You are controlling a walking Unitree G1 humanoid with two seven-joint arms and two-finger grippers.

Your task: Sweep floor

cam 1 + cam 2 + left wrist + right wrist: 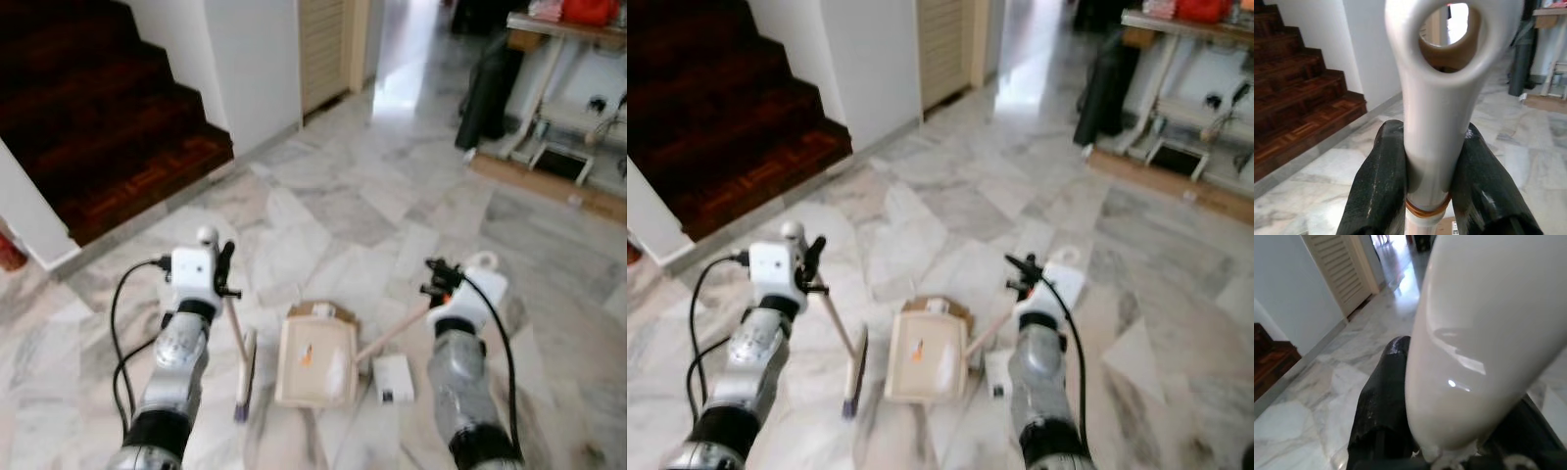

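Observation:
My left gripper (227,269) is shut on the pale handle of a small broom (238,338), whose brush head (245,377) rests on the marble floor. In the left wrist view both black fingers (1378,186) clamp that handle (1435,122) just below its hanging loop. My right gripper (438,277) is shut on the long cream handle (392,333) of a dustpan (315,360) that lies flat on the floor between my arms. In the right wrist view that handle (1484,333) sits against a black finger (1383,406). Orange and white scraps lie in the pan.
A small white box (394,379) lies right of the dustpan, a brown cardboard piece (318,311) just behind it. Dark wooden stairs (98,117) rise at the far left beside a white wall and louvred door (323,49). A table frame (563,117) and black bag (490,88) stand far right.

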